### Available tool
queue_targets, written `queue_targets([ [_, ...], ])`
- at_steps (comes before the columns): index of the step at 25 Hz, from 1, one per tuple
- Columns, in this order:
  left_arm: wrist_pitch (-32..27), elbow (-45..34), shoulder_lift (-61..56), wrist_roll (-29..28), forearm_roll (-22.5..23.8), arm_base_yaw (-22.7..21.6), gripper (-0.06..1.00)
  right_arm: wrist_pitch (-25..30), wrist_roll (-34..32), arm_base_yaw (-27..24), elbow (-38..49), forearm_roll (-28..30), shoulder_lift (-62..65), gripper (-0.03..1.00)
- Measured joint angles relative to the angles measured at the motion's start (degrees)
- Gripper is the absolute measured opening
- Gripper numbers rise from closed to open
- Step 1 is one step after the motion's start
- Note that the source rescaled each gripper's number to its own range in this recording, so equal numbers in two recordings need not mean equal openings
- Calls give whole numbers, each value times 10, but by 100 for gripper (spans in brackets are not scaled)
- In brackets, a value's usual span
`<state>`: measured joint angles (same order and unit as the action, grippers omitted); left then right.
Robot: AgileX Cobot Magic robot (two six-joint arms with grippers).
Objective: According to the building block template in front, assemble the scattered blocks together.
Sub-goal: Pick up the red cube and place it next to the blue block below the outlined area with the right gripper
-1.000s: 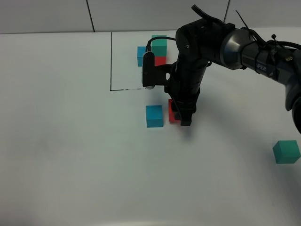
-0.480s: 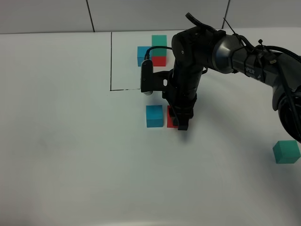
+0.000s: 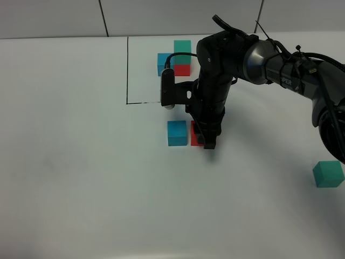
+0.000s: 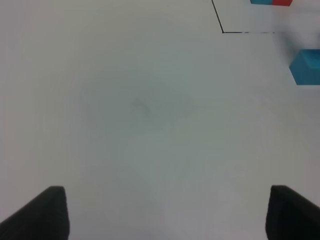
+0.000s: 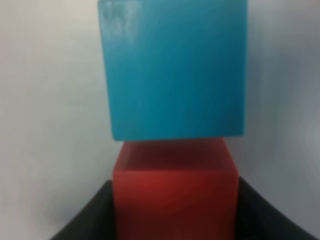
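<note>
Right jaws tight, left jaws wide.

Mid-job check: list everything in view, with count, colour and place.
matte red cube: 1, red, mid-table, gripped from above
matte cyan-blue cube: 1, blue, mid-table, beside matte red cube
matte teal-green cube: 1, green, alone, table's right side
black-lined three-cube template: 1, blue, red, green atop red, far side
white table: 1, white, under everything
left end effector: 1, black, open over bare table
right end effector: 1, black, shut on matte red cube
</note>
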<state>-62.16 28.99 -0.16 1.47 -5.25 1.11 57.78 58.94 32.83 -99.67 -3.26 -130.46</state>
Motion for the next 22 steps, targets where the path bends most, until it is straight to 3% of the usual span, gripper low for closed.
queue_targets([
  [22,0,0,0,0,0,0,76,-10,16,3,-4,-15,-4,0],
])
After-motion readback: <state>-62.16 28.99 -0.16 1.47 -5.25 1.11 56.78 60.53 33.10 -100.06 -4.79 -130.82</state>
